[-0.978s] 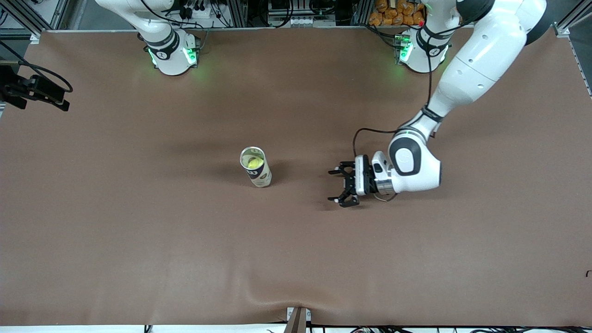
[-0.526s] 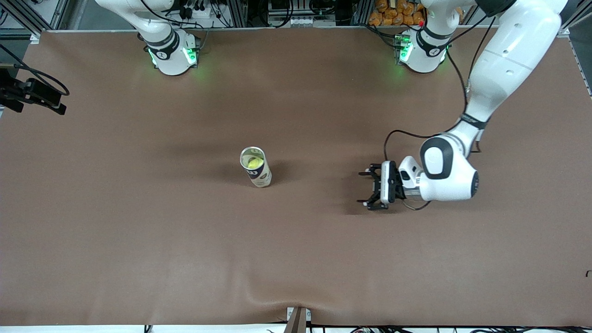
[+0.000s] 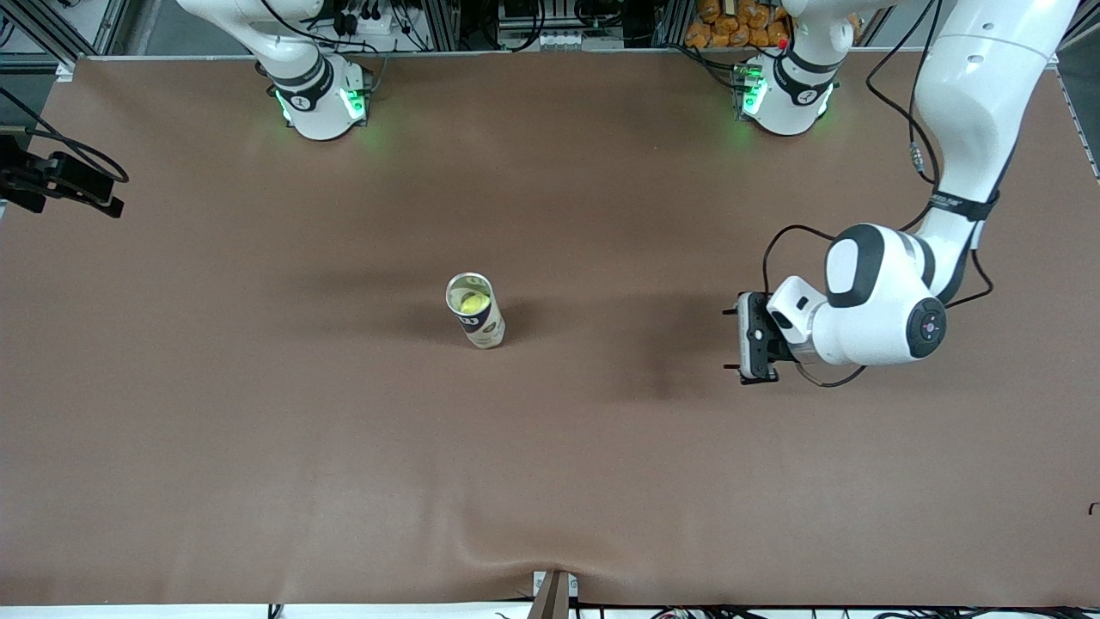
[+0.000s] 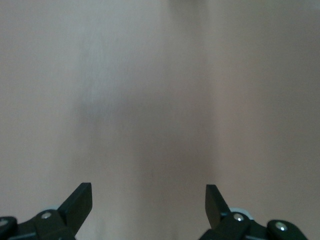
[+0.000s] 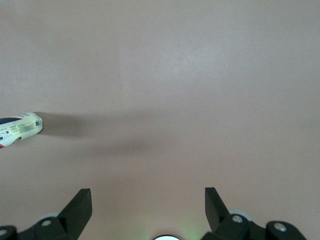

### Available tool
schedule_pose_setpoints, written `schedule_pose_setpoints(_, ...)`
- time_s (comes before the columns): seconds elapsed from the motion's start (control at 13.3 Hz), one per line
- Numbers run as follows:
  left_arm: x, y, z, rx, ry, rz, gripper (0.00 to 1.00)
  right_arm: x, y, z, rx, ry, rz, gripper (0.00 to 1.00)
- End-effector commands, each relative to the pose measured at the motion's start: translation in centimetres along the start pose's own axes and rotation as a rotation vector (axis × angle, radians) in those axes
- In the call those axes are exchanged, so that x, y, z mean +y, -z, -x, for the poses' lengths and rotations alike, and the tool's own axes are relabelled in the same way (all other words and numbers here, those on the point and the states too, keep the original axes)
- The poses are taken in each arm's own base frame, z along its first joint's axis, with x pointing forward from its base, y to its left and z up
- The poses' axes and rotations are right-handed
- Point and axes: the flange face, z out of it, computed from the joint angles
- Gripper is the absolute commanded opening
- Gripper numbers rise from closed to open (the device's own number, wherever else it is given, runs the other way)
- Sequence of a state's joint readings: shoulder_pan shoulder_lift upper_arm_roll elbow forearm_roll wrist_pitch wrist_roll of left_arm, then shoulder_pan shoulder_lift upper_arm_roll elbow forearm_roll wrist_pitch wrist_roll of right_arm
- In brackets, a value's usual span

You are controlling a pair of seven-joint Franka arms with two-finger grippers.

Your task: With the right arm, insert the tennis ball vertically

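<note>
The right claw (image 5: 148,212) shows at the front view's left edge, and that arm's base (image 3: 318,99) at the desk's top edge. In its wrist view the two fingertips (image 5: 80,205) stand wide apart, released and empty, above bare brown desk (image 3: 258,447), with the can's top (image 5: 20,129) cut off at the picture's edge.

The can (image 3: 475,309) stands upright near the middle of the desk, its mouth open upward. The tennis ball (image 3: 471,303) sits inside it, only its top showing past the rim.

Toward the left arm's end of the desk from the can, the left arm bends down from its base (image 3: 786,94), elbow high, wrist turned so the left claw (image 3: 746,338) points mostly down, well apart from the can. Its fingers (image 4: 77,202) are spread and hold nothing; in the front view they are seen nearly end-on and hard to make out.
</note>
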State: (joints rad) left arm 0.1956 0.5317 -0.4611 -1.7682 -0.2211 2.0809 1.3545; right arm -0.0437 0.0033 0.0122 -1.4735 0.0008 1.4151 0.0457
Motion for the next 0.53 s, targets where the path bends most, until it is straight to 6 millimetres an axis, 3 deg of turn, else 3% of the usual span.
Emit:
schedule_pose_setpoints(0.0, 0.7, 3.4, 0.5, -0.116, 0.181, 0.011, 1.00, 0.2, 0.3, 0.0, 0.009, -0.005, -0.021, 1.00)
schedule_pose_setpoints(0.23, 2.5, 7.2, -0.9, -0.249, 0.472, -0.017, 1.00, -0.4, 0.3, -0.2, 0.021, 0.005, -0.020, 1.00)
schedule_pose_setpoints(0.45, 2.5, 9.8, -0.4, -0.308, 0.693, -0.059, 1.00, -0.5, -0.2, -0.6, 0.010, 0.007, -0.021, 1.00)
